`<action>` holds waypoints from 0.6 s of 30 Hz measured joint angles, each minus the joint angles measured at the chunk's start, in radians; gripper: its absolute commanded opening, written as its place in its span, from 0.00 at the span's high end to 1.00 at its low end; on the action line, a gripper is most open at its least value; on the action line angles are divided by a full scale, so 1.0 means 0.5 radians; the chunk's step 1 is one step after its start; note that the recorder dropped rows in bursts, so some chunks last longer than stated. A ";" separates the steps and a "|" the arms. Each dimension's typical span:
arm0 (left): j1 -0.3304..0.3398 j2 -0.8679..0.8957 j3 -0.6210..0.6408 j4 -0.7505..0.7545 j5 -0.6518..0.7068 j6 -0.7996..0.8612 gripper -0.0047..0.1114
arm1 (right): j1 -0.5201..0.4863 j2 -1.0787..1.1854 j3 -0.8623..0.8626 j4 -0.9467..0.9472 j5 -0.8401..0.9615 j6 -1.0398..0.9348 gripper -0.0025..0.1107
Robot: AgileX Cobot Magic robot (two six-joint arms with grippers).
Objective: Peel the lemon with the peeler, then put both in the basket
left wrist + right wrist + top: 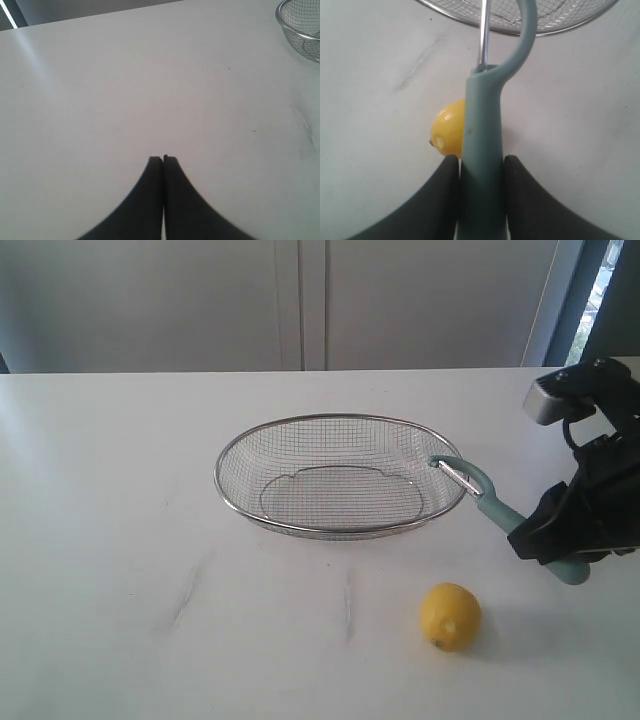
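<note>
Right hand [481,162] was clamped on the peeler [497,512]; left hand [163,159] together, empty. Lemon [450,616] lay loose near right: you needed it pinned before any blade stroke

A white tabletop [110,490] fills the lower three quarters of the exterior view. It bears a faint grey scuff [186,595] at lower left and a second scuff [348,605] at lower centre. Pale grey panels [150,300] span the top, and a bright window strip [603,285] shows at upper right.
</note>
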 measured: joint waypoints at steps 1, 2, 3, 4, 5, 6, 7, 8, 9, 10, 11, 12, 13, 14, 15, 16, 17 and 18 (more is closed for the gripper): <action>0.000 0.000 0.000 0.000 0.000 0.000 0.96 | 0.000 0.000 0.000 0.000 0.000 0.000 0.98; 0.000 0.000 0.000 0.000 0.000 0.000 0.96 | 0.000 0.000 0.000 0.000 0.000 0.000 0.98; 0.000 0.000 0.000 0.000 0.000 0.000 0.96 | 0.000 0.000 0.000 0.000 0.000 0.000 0.98; 0.000 0.000 0.000 0.000 0.000 0.000 0.96 | 0.000 0.000 0.000 0.000 0.000 0.000 0.98; 0.000 0.000 0.000 0.000 -0.004 0.000 0.96 | 0.000 0.000 0.000 0.000 0.000 0.000 0.98; 0.000 0.000 0.000 0.000 -0.008 0.000 0.96 | 0.000 0.000 0.000 0.000 0.000 0.000 0.98; 0.000 0.000 0.000 0.000 -0.019 0.000 0.96 | 0.000 0.000 0.000 0.000 0.000 0.000 0.98; 0.000 0.000 0.000 0.000 -0.040 0.000 0.96 | 0.000 0.000 0.000 0.000 0.000 0.000 0.98; 0.000 0.000 0.000 0.000 -0.064 0.000 0.96 | 0.000 0.000 0.000 0.000 0.000 0.000 0.98; 0.000 0.000 0.000 0.000 -0.088 0.000 0.96 | 0.000 0.000 0.000 0.000 0.000 0.000 0.98; 0.000 0.000 0.000 0.000 -0.111 0.000 0.96 | 0.000 0.000 0.000 0.000 0.000 0.000 0.98; 0.000 0.000 0.000 0.000 -0.126 0.000 0.96 | 0.000 0.000 0.000 0.000 0.000 0.000 0.98; 0.000 0.000 0.000 0.000 -0.141 0.000 0.96 | 0.000 0.000 0.000 0.000 0.000 0.000 0.98; 0.000 0.000 0.000 0.000 -0.162 0.000 0.96 | 0.000 0.000 0.000 0.000 0.000 0.000 0.98; 0.000 0.000 0.000 0.000 -0.178 0.000 0.96 | 0.000 0.000 0.000 0.000 0.000 0.000 0.98; 0.000 0.000 0.000 0.000 -0.201 0.000 0.96 | 0.000 0.000 0.000 0.000 0.000 0.000 0.98; 0.000 0.000 0.000 0.000 -0.228 0.000 0.96 | 0.000 0.000 0.000 0.000 0.000 0.000 0.98; 0.000 0.000 0.000 0.000 -0.264 0.000 0.96 | 0.000 0.000 0.000 0.000 0.000 0.000 0.98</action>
